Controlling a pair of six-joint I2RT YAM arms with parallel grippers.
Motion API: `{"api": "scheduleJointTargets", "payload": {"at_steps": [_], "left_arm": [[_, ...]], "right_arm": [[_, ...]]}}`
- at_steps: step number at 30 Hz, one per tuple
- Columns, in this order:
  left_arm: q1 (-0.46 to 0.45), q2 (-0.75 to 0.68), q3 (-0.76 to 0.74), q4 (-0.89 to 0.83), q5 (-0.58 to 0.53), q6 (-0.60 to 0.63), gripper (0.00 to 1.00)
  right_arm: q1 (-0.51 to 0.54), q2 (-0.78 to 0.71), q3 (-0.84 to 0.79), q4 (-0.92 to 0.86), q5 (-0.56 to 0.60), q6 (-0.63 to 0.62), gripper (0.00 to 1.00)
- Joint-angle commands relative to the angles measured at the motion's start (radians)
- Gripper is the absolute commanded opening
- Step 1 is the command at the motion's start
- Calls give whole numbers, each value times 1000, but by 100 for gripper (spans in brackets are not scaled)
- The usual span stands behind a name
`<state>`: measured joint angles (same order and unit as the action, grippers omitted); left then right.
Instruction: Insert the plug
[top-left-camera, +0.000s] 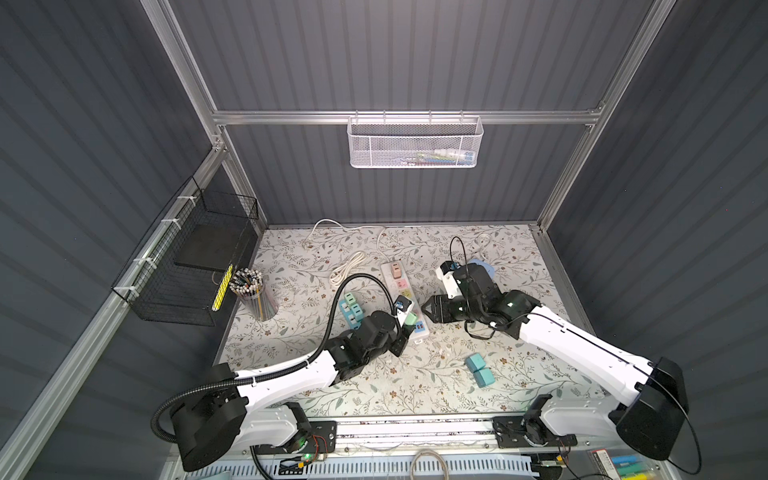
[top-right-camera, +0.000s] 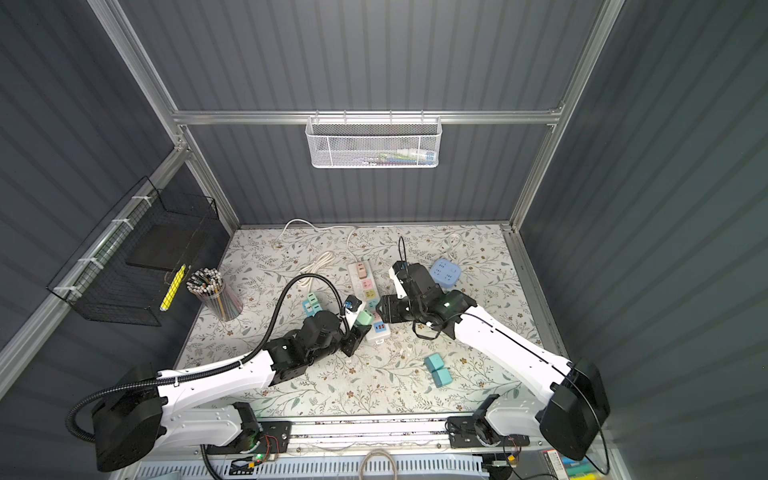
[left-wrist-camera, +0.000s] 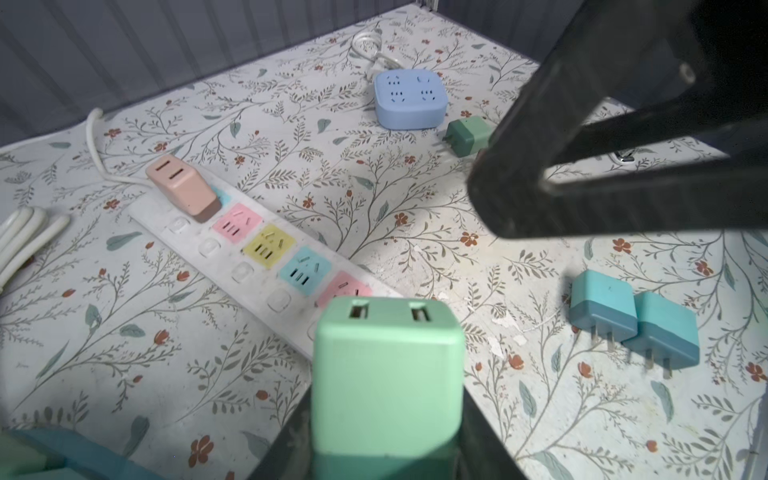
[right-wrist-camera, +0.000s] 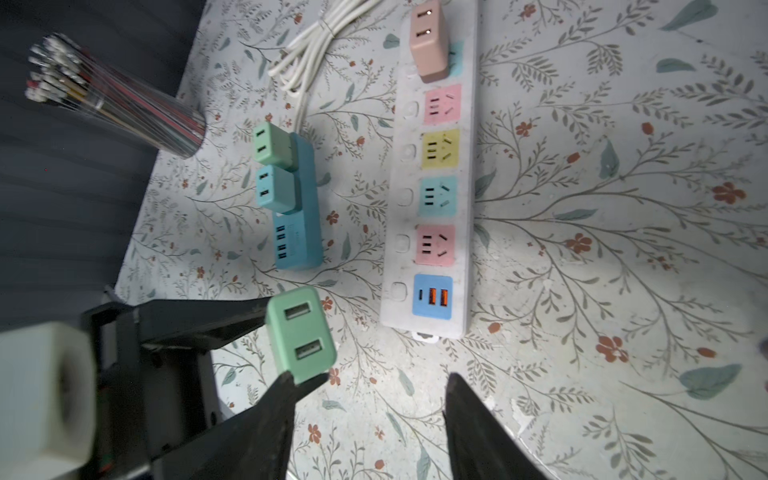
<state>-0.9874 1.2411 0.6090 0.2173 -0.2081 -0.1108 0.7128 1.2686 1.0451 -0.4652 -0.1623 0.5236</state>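
Observation:
A mint-green plug (top-left-camera: 409, 321) (top-right-camera: 364, 318) with two USB ports is held in my left gripper (top-left-camera: 405, 328) (left-wrist-camera: 386, 436), which is shut on its sides. The plug (left-wrist-camera: 386, 365) (right-wrist-camera: 300, 334) hangs just above the near end of the white power strip (top-left-camera: 395, 291) (left-wrist-camera: 232, 266) (right-wrist-camera: 469, 166). The strip has pink, yellow, blue and pink sockets free. A pink plug (left-wrist-camera: 183, 187) (right-wrist-camera: 428, 41) sits in its far socket. My right gripper (top-left-camera: 426, 309) (right-wrist-camera: 370, 378) hovers beside the strip's right side, open with nothing between its fingers.
A blue socket bar (top-left-camera: 351, 309) (right-wrist-camera: 297, 216) with two plugs in it lies left of the strip. Two teal plugs (top-left-camera: 480, 370) (left-wrist-camera: 631, 320) lie at the front right. A blue cube socket (top-right-camera: 444, 272) (left-wrist-camera: 409, 97), a dark green plug (left-wrist-camera: 467, 135), a coiled cable (top-left-camera: 347, 266) and a pencil cup (top-left-camera: 253, 293) are also here.

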Motion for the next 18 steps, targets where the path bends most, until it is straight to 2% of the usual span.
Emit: {"api": "scheduleJointTargets", "payload": {"at_steps": [1,4,7,9,18], "left_arm": [[1,-20,-19,188,17,55,22],[0,-33,-9,191,35,49,21],[0,-46,-10,199,48,50,21],[1,-44,2,171,51,46,21],[0,-68,-18,161,67,23,21]], "right_arm": [[-7,-28,25,22,-127,-15,58],[-7,-21,27,30,-230,-25,58],[-7,-2,24,45,-262,-26,57],[-6,11,19,68,-291,-26,52],[-6,64,22,129,-312,-28,44]]}}
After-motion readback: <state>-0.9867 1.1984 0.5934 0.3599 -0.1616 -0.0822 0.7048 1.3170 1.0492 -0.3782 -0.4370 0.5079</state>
